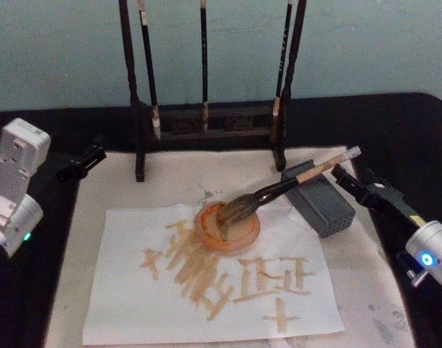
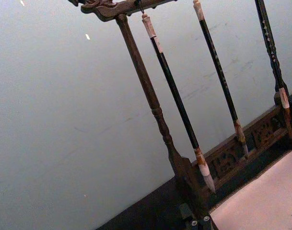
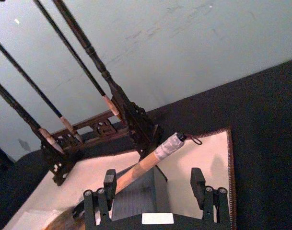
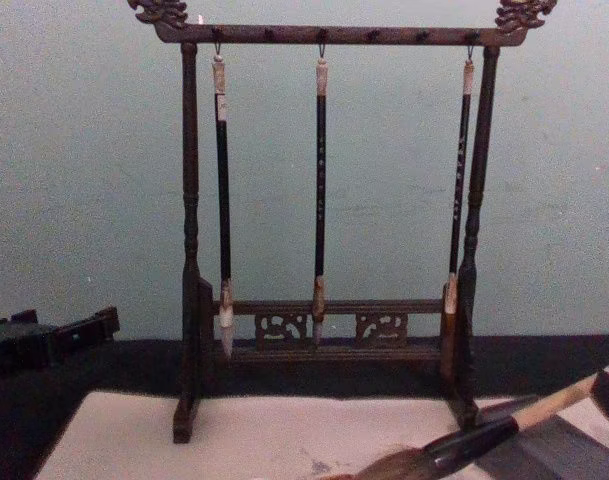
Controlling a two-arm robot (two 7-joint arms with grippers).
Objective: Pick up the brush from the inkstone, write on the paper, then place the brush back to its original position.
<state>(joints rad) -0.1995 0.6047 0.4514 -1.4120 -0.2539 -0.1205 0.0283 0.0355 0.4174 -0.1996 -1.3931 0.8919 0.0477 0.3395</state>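
Note:
The brush (image 1: 279, 190) lies slanted, its tan shaft resting on the grey inkstone (image 1: 326, 206) and its brown bristles in a round orange dish (image 1: 254, 235). My right gripper (image 1: 345, 176) hovers at the brush's white end, just beyond the inkstone. In the right wrist view this gripper (image 3: 154, 181) is open, with the tan shaft (image 3: 141, 166) passing between its fingers close to one finger (image 3: 109, 184) over the inkstone (image 3: 136, 199). The paper (image 1: 133, 290), a white sheet covered in brown strokes, lies in front of the dish. My left gripper (image 1: 83, 163) is parked at the far left.
A dark wooden rack (image 1: 206, 119) with three thin hanging brushes stands at the back, with a pale wall behind it. A larger off-white mat (image 1: 380, 290) with grey smudges lies under the paper, on a black table (image 1: 409, 130).

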